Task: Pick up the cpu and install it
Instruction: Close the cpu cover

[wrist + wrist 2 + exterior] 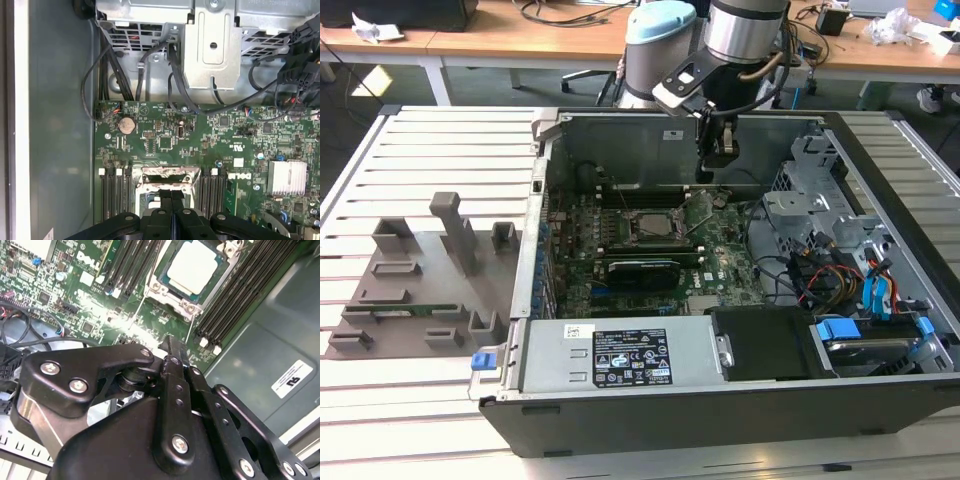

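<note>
One arm (745,30) is seen reaching down into an open computer case (720,425) that is laid on a slatted worktop (420,140). The pincer (169,346) is closed, its fingers pressed together with nothing held between them, and it is poised above the motherboard (165,135), apart from it. The cpu (194,267) is seated in the socket (155,287) on the board. Its silvery top plate is shown in the second wrist view, framed by the socket's metal bracket. Black memory slots (240,295) are ranged on both sides of the socket. In the first wrist view the pincer tips are lined up over the socket, so that part of it is hidden. A long black card (642,270) is seen in the exterior view just beside the socket, on the camera's side, and a labelled power supply (620,355) is placed nearer still. On the exterior view's left a grey fixture (420,280) with upright posts is set on the worktop, well apart from the board.
</note>
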`<action>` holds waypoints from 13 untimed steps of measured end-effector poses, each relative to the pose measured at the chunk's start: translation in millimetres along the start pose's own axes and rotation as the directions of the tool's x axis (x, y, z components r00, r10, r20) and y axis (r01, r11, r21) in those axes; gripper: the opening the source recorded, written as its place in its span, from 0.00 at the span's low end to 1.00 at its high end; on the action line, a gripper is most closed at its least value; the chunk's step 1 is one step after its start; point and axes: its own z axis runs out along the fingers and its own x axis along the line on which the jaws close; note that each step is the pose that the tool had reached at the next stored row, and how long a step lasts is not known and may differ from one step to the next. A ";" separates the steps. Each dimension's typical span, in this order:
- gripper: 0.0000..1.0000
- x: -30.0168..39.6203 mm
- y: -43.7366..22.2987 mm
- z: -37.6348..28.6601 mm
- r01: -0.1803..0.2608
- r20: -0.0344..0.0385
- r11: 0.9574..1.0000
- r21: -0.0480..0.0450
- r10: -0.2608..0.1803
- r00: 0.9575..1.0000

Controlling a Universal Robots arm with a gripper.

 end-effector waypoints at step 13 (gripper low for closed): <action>0.11 0.3 17.7 6.5 0.000 0.001 1.000 0.001 0.000 1.000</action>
